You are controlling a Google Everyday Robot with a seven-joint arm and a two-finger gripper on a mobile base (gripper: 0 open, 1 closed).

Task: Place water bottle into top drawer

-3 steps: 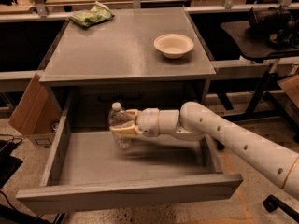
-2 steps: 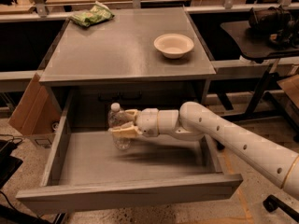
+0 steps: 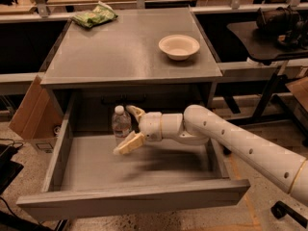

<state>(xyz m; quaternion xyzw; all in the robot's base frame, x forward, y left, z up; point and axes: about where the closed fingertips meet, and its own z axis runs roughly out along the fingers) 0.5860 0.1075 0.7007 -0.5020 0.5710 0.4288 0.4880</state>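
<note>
The water bottle (image 3: 121, 123), clear with a white cap, stands upright on the floor of the open top drawer (image 3: 134, 200), near its back left. My gripper (image 3: 122, 130) reaches in from the right, inside the drawer. Its fingers are spread wide on either side of the bottle, one finger (image 3: 135, 112) behind it and the other in front and lower. The jaws are open and do not seem to press on the bottle.
The cabinet's tabletop (image 3: 120, 52) holds a green snack bag (image 3: 95, 16) at the back left and a white bowl (image 3: 178, 46) at the right. A cardboard box (image 3: 30, 114) leans at the cabinet's left. A dark table (image 3: 262, 37) stands at the right.
The fingers have spread apart from the bottle, which they held shut before. The bottle stays upright in the same spot. The arm has hardly moved.
</note>
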